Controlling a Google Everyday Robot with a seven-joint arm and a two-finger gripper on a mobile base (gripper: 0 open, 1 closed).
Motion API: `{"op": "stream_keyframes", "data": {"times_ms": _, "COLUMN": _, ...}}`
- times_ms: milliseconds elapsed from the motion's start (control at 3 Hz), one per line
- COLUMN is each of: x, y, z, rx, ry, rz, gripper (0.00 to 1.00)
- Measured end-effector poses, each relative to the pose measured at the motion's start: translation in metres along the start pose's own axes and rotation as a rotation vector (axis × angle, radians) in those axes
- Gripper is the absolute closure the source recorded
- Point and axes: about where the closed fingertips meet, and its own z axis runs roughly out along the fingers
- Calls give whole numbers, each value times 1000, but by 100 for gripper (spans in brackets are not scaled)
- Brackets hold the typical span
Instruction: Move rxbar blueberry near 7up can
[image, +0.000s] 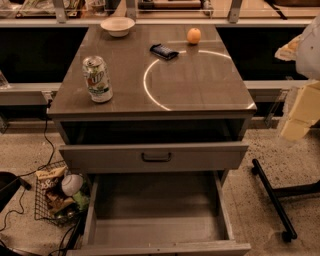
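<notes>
The rxbar blueberry (164, 51), a small dark flat bar, lies on the grey cabinet top (200, 85) at the far middle. The 7up can (97, 78) stands upright near the top's front left. They are well apart, the bar behind and to the right of the can. My gripper (296, 122) is a pale shape at the right edge of the view, off the cabinet's right side and higher than the top, far from both things. It holds nothing that I can see.
A pale bowl (117, 26) sits at the far left of the top and an orange fruit (194, 35) at the far right. Two drawers (156, 157) stand pulled open below. A wire basket (59, 196) of items sits on the floor at left, a black wheeled leg (272, 195) at right.
</notes>
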Motion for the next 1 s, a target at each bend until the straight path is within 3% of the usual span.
{"op": "stream_keyframes", "data": {"times_ms": 333, "x": 0, "y": -1, "z": 1, "rx": 2, "ry": -2, "rz": 2, "gripper": 0}}
{"op": "stream_keyframes", "data": {"times_ms": 667, "x": -5, "y": -37, "z": 17, "rx": 59, "ry": -70, "rz": 74, "gripper": 0}}
{"op": "stream_keyframes", "data": {"times_ms": 1000, "x": -5, "y": -81, "z": 42, "rx": 124, "ry": -206, "rz": 195, "gripper": 0}}
